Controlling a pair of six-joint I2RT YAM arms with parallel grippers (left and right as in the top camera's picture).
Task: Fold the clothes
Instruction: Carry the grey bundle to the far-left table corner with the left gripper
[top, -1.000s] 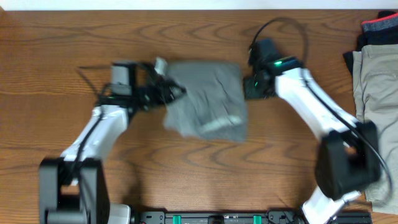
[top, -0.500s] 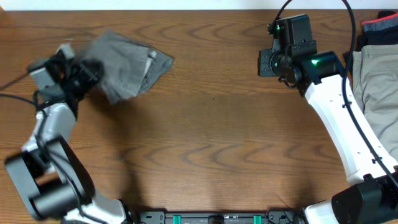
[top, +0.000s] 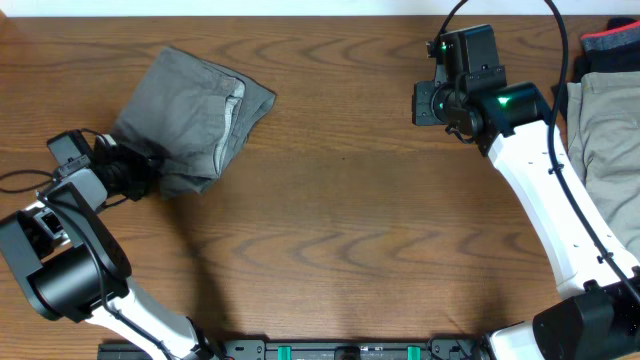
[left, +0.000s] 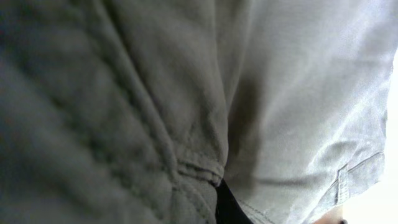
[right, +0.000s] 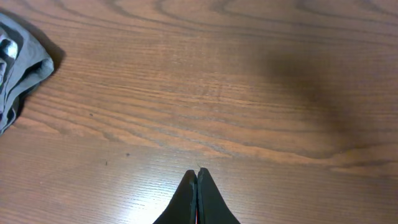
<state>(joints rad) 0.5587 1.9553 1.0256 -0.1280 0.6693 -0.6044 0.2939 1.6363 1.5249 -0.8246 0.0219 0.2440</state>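
Upper left: left gripper (top: 143, 172) clenched the edge of crumpled mid-grey cotton shorts (top: 190, 115). Upper right: right gripper (right: 197, 178) hovered pinched together above the brown wooden table (top: 340, 230)

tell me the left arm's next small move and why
Probably open the left gripper and release the grey shorts: they lie bundled at the far left of the table with that gripper shut on their lower edge. The right gripper is shut and empty, and the khaki trousers wait at right.
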